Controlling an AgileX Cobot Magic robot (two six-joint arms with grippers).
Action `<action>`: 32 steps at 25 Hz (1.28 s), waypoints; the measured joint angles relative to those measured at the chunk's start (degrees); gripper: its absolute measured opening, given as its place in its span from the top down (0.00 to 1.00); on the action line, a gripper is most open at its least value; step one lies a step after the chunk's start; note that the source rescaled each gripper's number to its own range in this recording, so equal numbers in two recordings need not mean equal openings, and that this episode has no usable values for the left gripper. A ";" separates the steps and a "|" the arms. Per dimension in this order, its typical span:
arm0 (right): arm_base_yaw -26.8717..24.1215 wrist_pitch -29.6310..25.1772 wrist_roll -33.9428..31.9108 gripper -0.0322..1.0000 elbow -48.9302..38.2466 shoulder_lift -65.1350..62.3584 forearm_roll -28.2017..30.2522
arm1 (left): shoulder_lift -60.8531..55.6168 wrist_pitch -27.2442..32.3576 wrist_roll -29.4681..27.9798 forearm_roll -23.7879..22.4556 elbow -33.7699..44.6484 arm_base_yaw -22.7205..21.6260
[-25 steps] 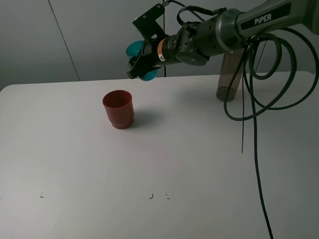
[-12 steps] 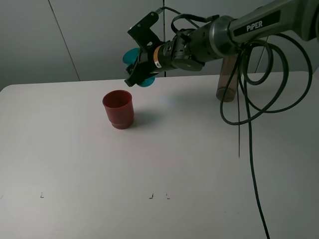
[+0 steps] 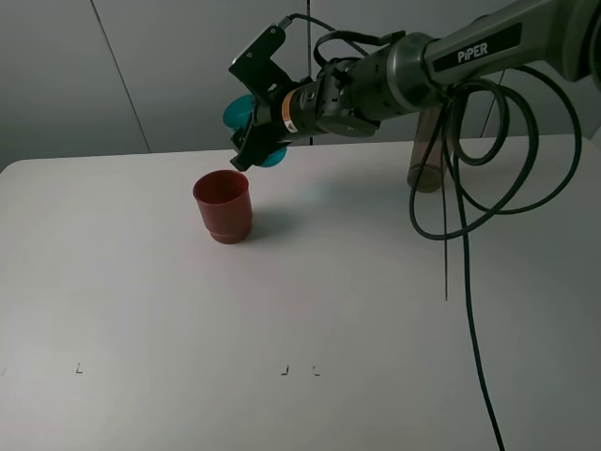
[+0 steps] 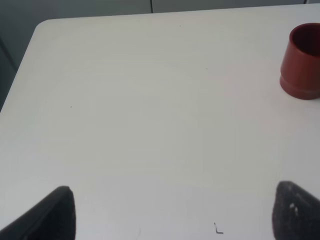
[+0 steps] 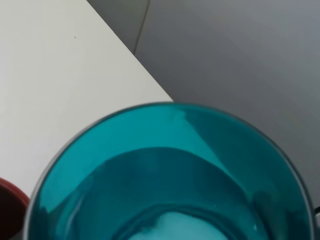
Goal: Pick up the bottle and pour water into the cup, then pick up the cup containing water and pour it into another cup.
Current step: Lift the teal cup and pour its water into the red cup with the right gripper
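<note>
- My right jaws are closed around the cup's body, gripping it from both sides. It hangs in the air, tipped, above the red cup [image 3: 223, 205] and a little to its far side.
- From my right wrist I look straight into the teal mouth [image 5: 170, 175]. A pale patch shows at the bottom, but I cannot tell how much water is in there.
- Only a sliver of the red cup's rim [image 5: 7, 206] shows past the teal lip, so I judge the pouring edge is not yet over the red mouth.
- To pour well, I should first bring the low lip over the middle of the red cup, close above its rim, and only then roll the wrist further.
- The roll should be slow. A sudden tip would send water past the far wall of the red cup onto the surface [image 3: 329, 310].
- The grip must stay firm, since smooth tapered plastic could slide through my jaws as the cup goes over.
- The red cup stands free and looks light, so I must not touch it with the teal lip or my jaws.
- The bottle [image 3: 429, 162] stands upright well to the right of the red cup, partly behind my arm and cables, so it will not get in the way of the pour.
- My left jaws stand wide and hold nothing, well away from the red cup [image 4: 302, 62].
</note>
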State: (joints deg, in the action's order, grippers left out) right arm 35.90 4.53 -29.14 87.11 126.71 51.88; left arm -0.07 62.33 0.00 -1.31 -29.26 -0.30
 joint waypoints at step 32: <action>1.71 -1.66 16.23 0.90 0.00 0.00 4.33 | 0.00 0.00 0.39 0.00 0.00 0.00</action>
State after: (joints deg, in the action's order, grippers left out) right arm 37.61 2.86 -12.92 87.11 126.71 56.20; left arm -0.07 62.33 0.39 -1.31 -29.26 -0.30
